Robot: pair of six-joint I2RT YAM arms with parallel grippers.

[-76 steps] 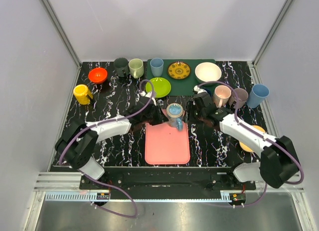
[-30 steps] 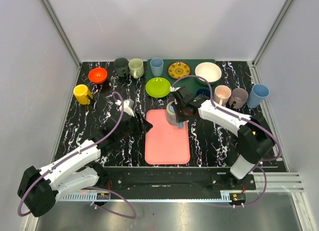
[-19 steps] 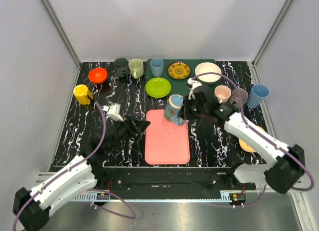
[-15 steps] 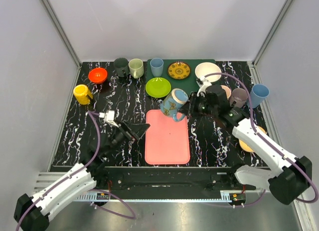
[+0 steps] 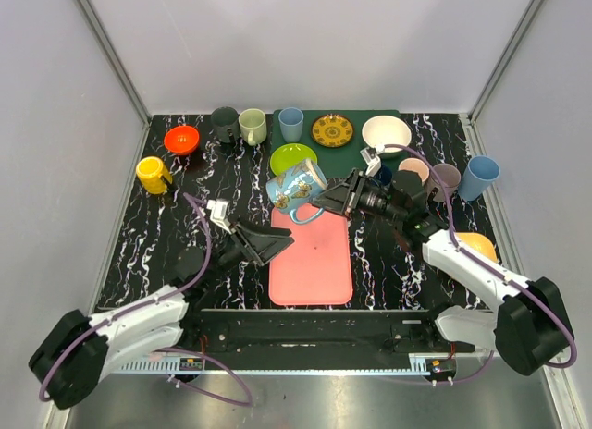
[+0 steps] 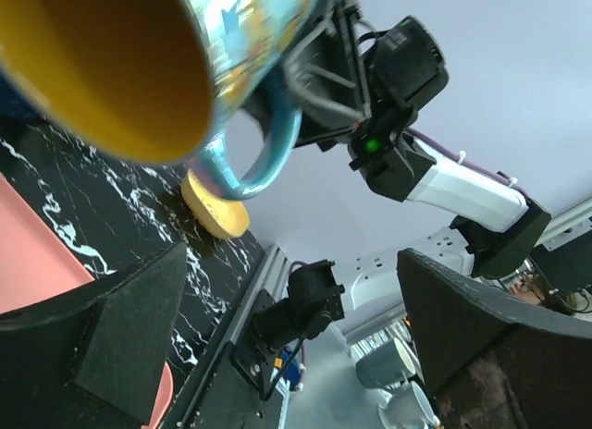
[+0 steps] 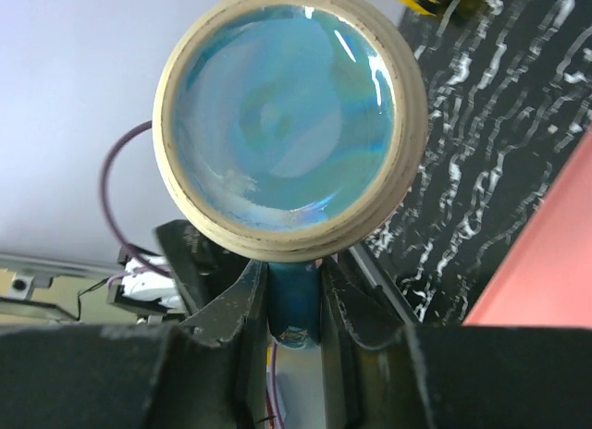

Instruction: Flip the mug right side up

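Being held in the air by the right hand [image 5: 331, 196], the blue patterned mug [image 5: 296, 183] is hanging clear of the surface [image 5: 231, 170], over the far edge of the pink mat [image 5: 312, 263] and just in front of the green plate [image 5: 294, 154]. It is being carried on its side, neither mouth up nor mouth down. The yellow inside [image 6: 92, 59] is being shown to the left wrist camera, and the glazed blue base [image 7: 289, 115] is being turned squarely toward the right wrist camera. The handle [image 7: 294, 304] is hanging underneath and is being pinched between the two right fingers [image 7: 236, 323], which are clenched on it. The left hand [image 5: 270, 244] is being held released, its fingers spread wide with nothing between them. It is sitting low at the left edge of the mat and is being pointed up at the mug's mouth without touching it. Other cups [image 5: 252, 126], bowls [image 5: 386, 133] and plates [image 5: 332, 130] are standing along the far side of the surface, well apart from the mug.
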